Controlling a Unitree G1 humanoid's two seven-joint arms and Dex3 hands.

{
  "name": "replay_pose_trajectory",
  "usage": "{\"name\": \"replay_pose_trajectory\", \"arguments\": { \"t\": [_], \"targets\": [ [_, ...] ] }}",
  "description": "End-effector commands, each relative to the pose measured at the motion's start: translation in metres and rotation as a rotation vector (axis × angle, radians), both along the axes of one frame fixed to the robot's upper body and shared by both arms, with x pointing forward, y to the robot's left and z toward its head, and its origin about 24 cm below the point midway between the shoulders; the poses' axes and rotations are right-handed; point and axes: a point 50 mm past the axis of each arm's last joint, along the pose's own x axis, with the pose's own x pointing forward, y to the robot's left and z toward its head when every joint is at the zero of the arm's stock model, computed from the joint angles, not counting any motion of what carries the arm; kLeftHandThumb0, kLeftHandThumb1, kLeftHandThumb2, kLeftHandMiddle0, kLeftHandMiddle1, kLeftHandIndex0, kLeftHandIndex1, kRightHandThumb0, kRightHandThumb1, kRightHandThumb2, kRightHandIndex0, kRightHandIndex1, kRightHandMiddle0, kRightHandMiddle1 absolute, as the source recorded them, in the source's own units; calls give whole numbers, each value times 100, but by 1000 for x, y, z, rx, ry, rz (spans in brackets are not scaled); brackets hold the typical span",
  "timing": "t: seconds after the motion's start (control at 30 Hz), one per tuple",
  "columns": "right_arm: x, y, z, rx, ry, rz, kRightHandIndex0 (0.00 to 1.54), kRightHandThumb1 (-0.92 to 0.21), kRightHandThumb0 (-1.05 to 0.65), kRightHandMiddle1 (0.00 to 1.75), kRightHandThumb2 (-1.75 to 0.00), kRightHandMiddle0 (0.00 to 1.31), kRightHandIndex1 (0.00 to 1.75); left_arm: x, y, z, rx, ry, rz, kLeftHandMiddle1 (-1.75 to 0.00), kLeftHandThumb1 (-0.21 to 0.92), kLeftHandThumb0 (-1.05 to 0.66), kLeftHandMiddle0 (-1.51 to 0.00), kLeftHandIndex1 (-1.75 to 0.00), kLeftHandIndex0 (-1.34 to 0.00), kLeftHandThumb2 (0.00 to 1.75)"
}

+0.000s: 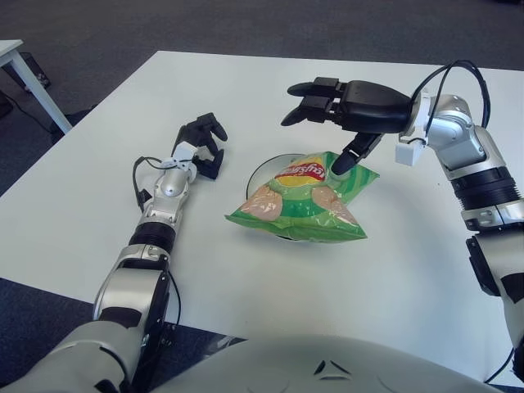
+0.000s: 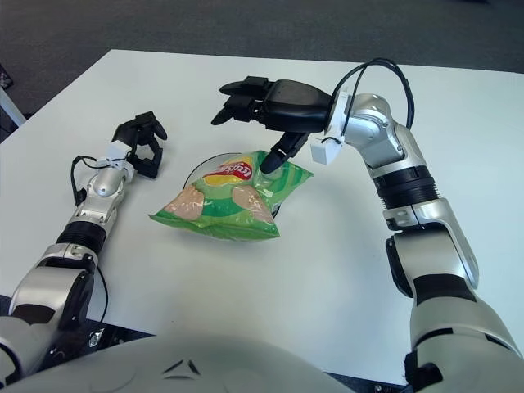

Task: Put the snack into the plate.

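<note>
A green chip bag [image 1: 300,202] lies across the white plate [image 1: 260,171] at the table's middle, covering most of it; only the plate's far left rim shows. My right hand [image 1: 327,123] hovers just above the bag's far edge with fingers spread and nothing in them, its thumb pointing down near the bag's top corner. My left hand [image 1: 202,143] shows to the left of the plate, fingers curled and holding nothing.
The white table [image 1: 393,262] runs out to its front edge near my body. A second white table's corner [image 1: 10,51] shows at the far left over dark carpet.
</note>
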Motion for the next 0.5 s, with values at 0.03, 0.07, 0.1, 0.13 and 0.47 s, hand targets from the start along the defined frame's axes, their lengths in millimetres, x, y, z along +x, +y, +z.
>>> {"name": "replay_pose_trajectory", "arguments": {
  "t": [0.03,0.07,0.1,0.13,0.47],
  "targets": [
    [-1,2,9,-2,-45,4,3,-88,-82,73,-40,0,13,-32,-11,-60,-39,214,11,-175,-8,-1,-88,-168,-75,175],
    [-1,2,9,-2,-45,4,3,-88,-82,73,-40,0,13,-32,-11,-60,-40,214,12,-175,-8,-1,-88,-168,-75,175],
    [-1,2,9,-2,-45,4,3,-89,-82,73,-40,0,13,-32,-11,-60,-40,215,13,-175,-8,-1,-88,-169,-74,175],
    [-1,2,9,-2,-45,4,3,-89,-82,73,-40,0,13,-32,-11,-60,-40,215,13,-175,-8,-1,-88,-169,-74,175],
    [10,-31,41,-36,-154,-207,1,-92,-99,67,-50,0,8,-32,-10,-58,-64,210,10,-175,-8,-1,-88,-170,-73,175]
  ]
}}
